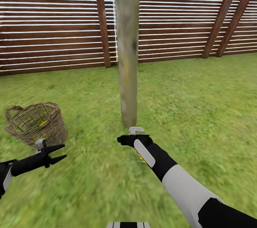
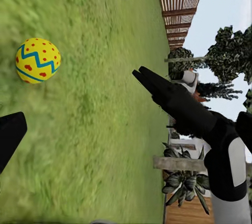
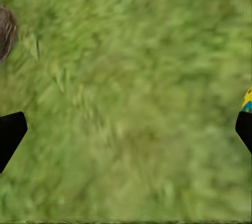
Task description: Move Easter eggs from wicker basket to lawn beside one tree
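Observation:
The tree's pale trunk (image 1: pixel 127 60) rises from the lawn (image 1: pixel 200 106) straight ahead. Close to its foot, one yellow Easter egg (image 1: pixel 142 158) with red dots and a blue zigzag lies on the grass (image 2: pixel 38 60), partly covered by my right forearm. My right gripper (image 1: pixel 122 140) hovers low beside it, open, with bare grass between the fingers (image 3: pixel 126 134) and the egg at one fingertip (image 3: pixel 247 99). The wicker basket (image 1: pixel 35 122) stands at the left, a yellow patch showing through its weave. Just in front of the basket, my left gripper (image 1: pixel 61 152) is open and empty.
A dark brown slatted fence (image 1: pixel 53 24) closes the garden behind the tree. Open grass stretches to the right and toward me. In the left wrist view, shrubs (image 2: pixel 184 182) and a dark tree (image 2: pixel 231 50) stand far off.

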Tool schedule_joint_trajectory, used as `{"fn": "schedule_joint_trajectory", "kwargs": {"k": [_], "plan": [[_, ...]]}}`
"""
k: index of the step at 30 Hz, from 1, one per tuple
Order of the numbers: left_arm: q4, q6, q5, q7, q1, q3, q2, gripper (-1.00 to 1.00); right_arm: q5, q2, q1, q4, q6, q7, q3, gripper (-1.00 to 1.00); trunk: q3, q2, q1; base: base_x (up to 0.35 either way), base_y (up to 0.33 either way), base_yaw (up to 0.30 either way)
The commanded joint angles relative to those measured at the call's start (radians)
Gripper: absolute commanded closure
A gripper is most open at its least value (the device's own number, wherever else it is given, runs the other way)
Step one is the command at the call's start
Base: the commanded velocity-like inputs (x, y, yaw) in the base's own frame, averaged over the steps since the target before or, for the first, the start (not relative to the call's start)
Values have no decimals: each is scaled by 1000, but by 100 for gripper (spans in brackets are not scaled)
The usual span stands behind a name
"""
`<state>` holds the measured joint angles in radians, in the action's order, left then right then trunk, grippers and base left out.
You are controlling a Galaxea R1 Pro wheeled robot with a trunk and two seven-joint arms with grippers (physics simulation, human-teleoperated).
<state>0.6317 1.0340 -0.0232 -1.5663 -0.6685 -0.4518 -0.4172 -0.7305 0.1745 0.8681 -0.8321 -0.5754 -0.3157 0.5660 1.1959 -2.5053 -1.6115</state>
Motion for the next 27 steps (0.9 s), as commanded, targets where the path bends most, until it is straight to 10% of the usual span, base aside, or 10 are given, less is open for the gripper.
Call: {"fn": "schedule_joint_trajectory", "kwargs": {"k": [1,27], "plan": [[0,11,-3,-5,0,-1,0,-100,-10,0,1,-1,-1,-10,2,-100,-4,0,1,-324,0,216],[-4,11,-1,-5,1,-3,-9,-100,0,0,0,6,11,-11,3,-100,-54,1,4,-230,0,239]]}}
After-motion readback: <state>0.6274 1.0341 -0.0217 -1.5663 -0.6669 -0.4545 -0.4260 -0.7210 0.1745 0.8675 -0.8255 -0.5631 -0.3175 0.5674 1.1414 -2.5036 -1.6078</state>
